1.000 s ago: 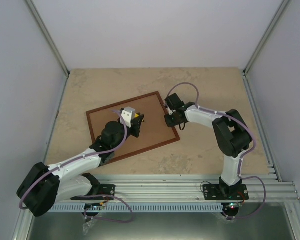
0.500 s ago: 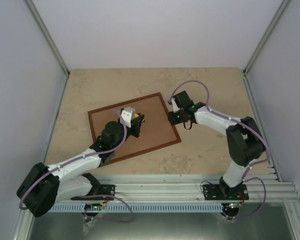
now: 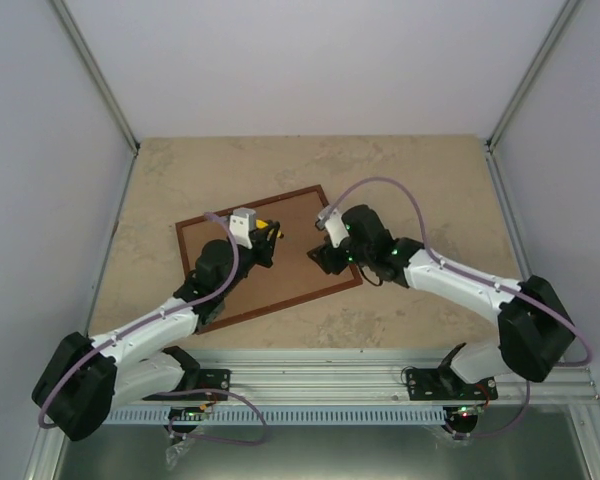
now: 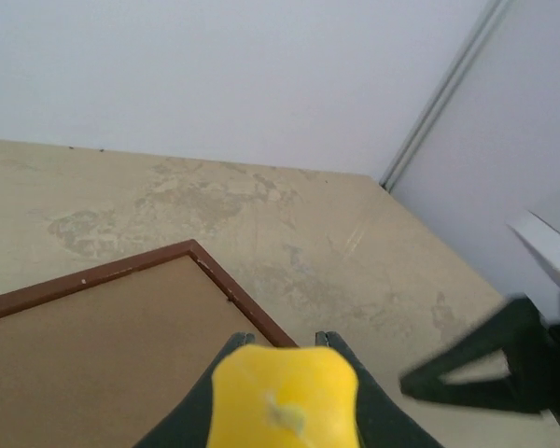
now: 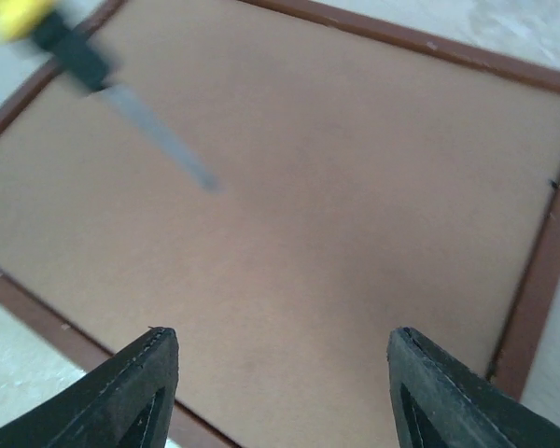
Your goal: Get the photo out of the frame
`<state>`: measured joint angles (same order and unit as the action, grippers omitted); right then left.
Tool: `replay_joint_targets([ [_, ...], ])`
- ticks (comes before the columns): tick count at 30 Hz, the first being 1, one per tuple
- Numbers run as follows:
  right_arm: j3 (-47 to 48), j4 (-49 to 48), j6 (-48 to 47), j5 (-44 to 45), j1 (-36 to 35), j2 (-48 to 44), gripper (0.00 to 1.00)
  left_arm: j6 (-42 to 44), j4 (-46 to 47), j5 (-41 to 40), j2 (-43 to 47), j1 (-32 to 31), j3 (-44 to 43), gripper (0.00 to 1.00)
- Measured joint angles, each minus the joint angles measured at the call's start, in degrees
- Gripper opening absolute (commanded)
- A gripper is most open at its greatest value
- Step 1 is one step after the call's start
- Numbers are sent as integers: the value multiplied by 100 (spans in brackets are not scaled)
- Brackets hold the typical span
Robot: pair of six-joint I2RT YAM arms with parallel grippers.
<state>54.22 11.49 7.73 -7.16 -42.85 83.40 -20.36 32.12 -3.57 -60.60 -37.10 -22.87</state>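
A beige marbled table (image 3: 430, 180) stands between white walls (image 3: 310, 70). The frame (image 3: 290, 275) lies back-up near its middle. The right fingers (image 5: 140, 387) hang spread wide over the frame's right half. The left fingers (image 4: 329, 343) clamp a yellow-handled tool (image 4: 285, 392), whose thin blade shows only in the right wrist view.

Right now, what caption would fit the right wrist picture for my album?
Open right gripper hovers above the brown back of the frame as a blurry yellow-handled tool reaches in from top left.
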Motion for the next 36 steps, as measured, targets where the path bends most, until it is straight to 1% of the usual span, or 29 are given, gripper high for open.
replay_joint_targets([
  [4, -365, -455, -317, 83, -492, -415, 64, -446, 74, 345, 28, 348, 0, 0],
  [8, -448, -778, -605, 352, -977, -610, 64, -772, 87, 776, 59, 378, 0, 0],
  [12, -448, -1036, -831, 962, -1419, -562, 62, -1049, 79, 1158, 184, 378, -2, 0],
  [15, -448, -1139, -953, 1360, -1513, -531, 59, -1191, -4, 1440, 251, 378, -48, 0],
  [17, -448, -1226, -1010, 1585, -1510, -533, 55, -1279, -74, 1626, 297, 378, -76, 0],
  [19, -450, -1296, -1071, 1711, -1510, -535, 48, -1314, -136, 1773, 343, 378, -81, 0],
  [22, -461, -1357, -1167, 1790, -1552, -544, 31, -1384, -256, 2017, 378, 378, -87, 0],
  [27, -474, -1366, -1318, 1801, -1665, -542, 12, -1462, -439, 2380, 376, 391, -136, 0],
  [28, -474, -1360, -1353, 1792, -1698, -542, 3, -1462, -503, 2441, 372, 389, -179, 0],
  [29, -474, -1353, -1377, 1818, -1711, -542, 1, -1460, -590, 2476, 372, 396, -223, 1],
  [34, -455, -1252, -1528, 1871, -1735, -544, 0, -1460, -1121, 2546, 365, 415, -459, 10],
  [36, -446, -1220, -1596, 1921, -1746, -549, 0, -1458, -1314, 2566, 363, 415, -549, 16],
])
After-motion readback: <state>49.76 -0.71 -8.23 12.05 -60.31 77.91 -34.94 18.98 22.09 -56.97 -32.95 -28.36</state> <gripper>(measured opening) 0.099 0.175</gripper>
